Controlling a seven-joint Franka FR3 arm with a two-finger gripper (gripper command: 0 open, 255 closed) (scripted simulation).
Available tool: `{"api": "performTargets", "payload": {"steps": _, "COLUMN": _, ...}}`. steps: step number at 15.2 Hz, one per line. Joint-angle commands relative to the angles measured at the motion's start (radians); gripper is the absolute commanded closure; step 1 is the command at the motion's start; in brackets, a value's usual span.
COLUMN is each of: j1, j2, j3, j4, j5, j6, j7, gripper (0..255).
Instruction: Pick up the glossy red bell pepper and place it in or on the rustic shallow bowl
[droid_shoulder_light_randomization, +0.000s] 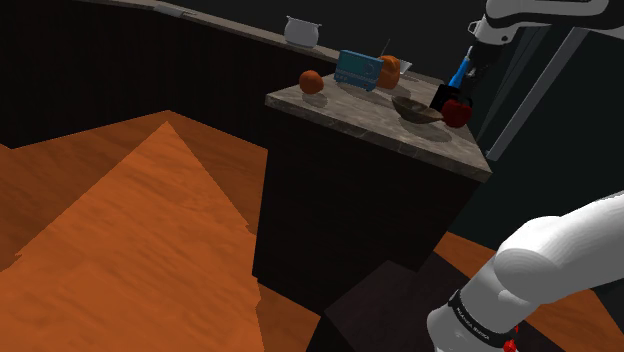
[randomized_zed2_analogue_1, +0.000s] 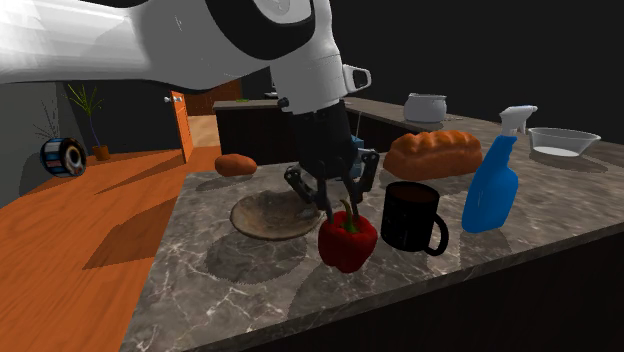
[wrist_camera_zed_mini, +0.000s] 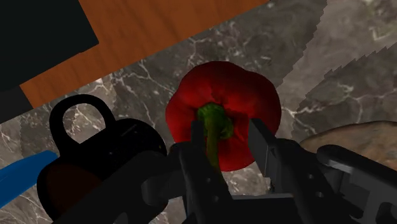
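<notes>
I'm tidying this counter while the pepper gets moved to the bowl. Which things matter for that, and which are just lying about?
For the job: red bell pepper, shallow brown bowl, gripper.
Lying about: black mug, blue spray bottle, bread loaf, white pot, clear bowl.

The pepper (randomized_zed2_analogue_1: 347, 240) is glossy red with a green stem; the mug (randomized_zed2_analogue_1: 411, 217) is black, the bottle (randomized_zed2_analogue_1: 492, 190) blue, the bowl (randomized_zed2_analogue_1: 265, 217) brown, the counter (randomized_zed2_analogue_1: 250, 280) white-veined grey.
</notes>
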Motion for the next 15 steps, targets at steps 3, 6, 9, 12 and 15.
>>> {"api": "performTargets", "payload": {"steps": 3, "j1": 0.000, "j2": 0.003, "j3": -0.001, "j4": -0.004, "j5": -0.001, "j6": -0.001, "j7": 0.002, "gripper": 255}}
{"api": "performTargets", "payload": {"steps": 6, "j1": 0.000, "j2": 0.002, "j3": 0.000, "j4": -0.006, "j5": -0.001, "j6": 0.000, "j7": 0.003, "gripper": 255}}
{"api": "performTargets", "payload": {"steps": 9, "j1": -0.001, "j2": 0.007, "j3": -0.001, "j4": 0.013, "j5": 0.001, "j6": -0.013, "j7": -0.004, "gripper": 255}}
{"api": "performTargets", "payload": {"steps": 12, "j1": 0.002, "j2": 0.021, "j3": 0.001, "j4": 0.065, "j5": 0.007, "j6": -0.050, "j7": -0.015, "gripper": 255}}
{"api": "performTargets", "payload": {"steps": 15, "j1": 0.004, "j2": 0.037, "j3": 0.002, "j4": 0.120, "j5": 0.013, "j6": -0.088, "j7": -0.027, "gripper": 255}}
